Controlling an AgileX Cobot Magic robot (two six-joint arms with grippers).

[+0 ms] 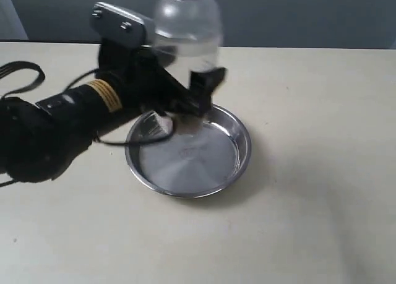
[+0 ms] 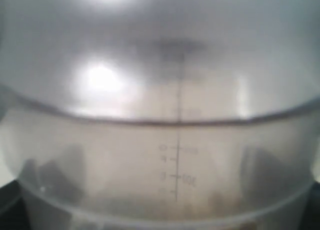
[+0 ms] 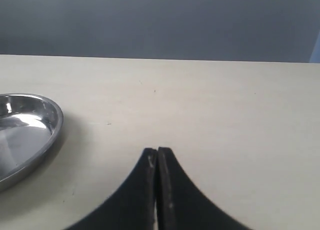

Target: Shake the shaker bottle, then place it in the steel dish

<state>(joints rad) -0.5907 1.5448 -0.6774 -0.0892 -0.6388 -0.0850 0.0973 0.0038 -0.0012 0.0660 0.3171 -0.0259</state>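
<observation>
Shaker bottle (image 1: 187, 33), clear plastic with a frosted domed top, is upright and held by the left gripper (image 1: 185, 98) over the far side of the steel dish (image 1: 242, 149); in the exterior view its outline is smeared and soft, so whether its base touches the dish cannot be told. The left gripper's black fingers (image 1: 207, 83) are clamped on the bottle's body from either side. The black left arm (image 1: 62, 114) reaches in from the left edge of that view; a yellowish band (image 1: 105, 95) is wound around it, and a grey metal plate (image 1: 120, 21) sits on top of it.

The steel dish is round, shallow and shiny, and much wider than the bottle; it rests on a pale beige table (image 1: 322, 203). A black cable (image 1: 21, 70) on the left arm loops above the table at the far left.

In the left wrist view the shaker bottle fills the whole picture, very close and out of focus; the frosted dome meets the clear body along a curved seam. Printed measuring marks (image 2: 177, 165) run along a thin line down the middle; a faint brownish tint shows low inside the clear part.

In the right wrist view the right gripper (image 3: 157, 157) has its two black fingers pressed together with nothing between them; it is over bare table, near the rim of the steel dish but apart from it; a grey wall (image 3: 160, 19) stands behind the table.
</observation>
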